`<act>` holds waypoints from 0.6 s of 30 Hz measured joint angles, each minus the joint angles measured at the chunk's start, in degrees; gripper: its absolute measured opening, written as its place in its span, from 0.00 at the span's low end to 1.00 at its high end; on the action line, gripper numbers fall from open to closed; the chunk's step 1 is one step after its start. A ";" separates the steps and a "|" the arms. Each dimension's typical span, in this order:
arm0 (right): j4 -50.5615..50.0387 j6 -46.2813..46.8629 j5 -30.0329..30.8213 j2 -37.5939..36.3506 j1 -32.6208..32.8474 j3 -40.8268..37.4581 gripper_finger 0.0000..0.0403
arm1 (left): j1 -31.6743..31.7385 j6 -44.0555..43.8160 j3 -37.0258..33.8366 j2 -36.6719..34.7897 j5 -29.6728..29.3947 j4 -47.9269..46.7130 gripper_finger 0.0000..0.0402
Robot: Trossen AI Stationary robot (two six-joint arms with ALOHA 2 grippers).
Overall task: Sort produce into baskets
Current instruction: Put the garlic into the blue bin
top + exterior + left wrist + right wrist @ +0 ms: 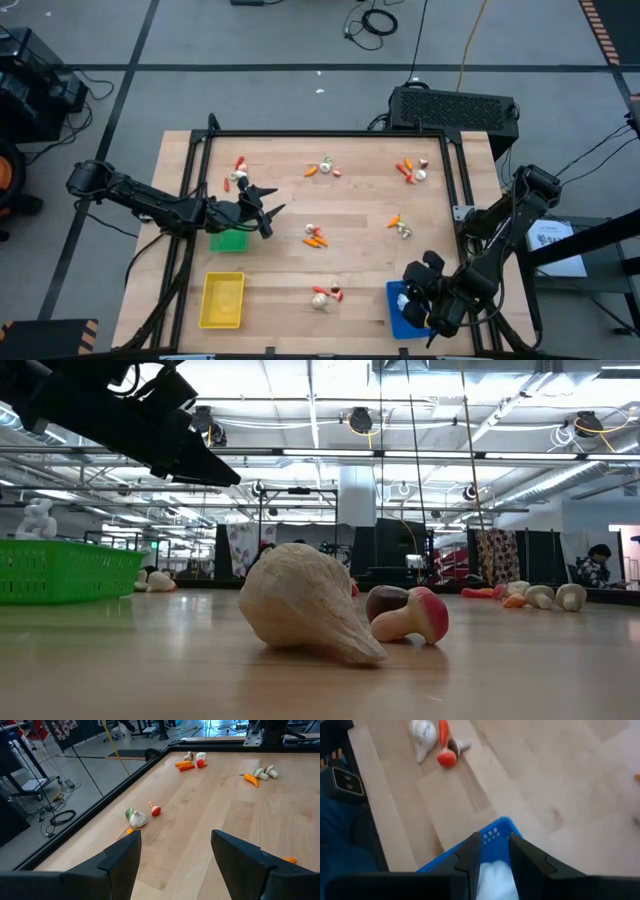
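From above, the right tool (420,290) hangs over the blue basket (398,318) at the near right corner of the worktop (360,215). The left tool (262,205) sits just past the green basket (228,240), fingers spread wide and empty. The yellow basket (222,300) lies nearer the front edge. Produce is scattered in small clusters; the closest to the right arm is the orange piece with its pale ones, lying beyond the blue basket.

At table height a garlic bulb (305,605) fills the foreground, lying on its side beside a small mushroom (412,615). The green basket (65,570) stands farther back.

The left wrist camera looks between parted fingers (122,857) toward a bulb and red bit (137,817) near the worktop's edge, ahead and to the left of that tool.

The right wrist camera shows its fingers (472,855) slightly apart over a white piece (495,877) in the blue basket (492,832); I judge it a release, though I cannot tell if the pads touch it. The next cluster (437,742) lies ahead.
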 joint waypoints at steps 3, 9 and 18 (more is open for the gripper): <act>0.00 -1.58 2.17 0.00 -0.03 0.00 0.23 | 0.00 0.00 0.00 0.00 0.00 0.00 0.62; 0.02 -6.37 8.43 0.00 -0.96 0.00 0.23 | 0.00 0.02 0.00 0.00 0.00 0.00 0.62; 0.50 -17.89 26.73 0.02 -5.23 0.00 0.23 | 0.00 0.10 0.00 0.00 0.01 0.01 0.62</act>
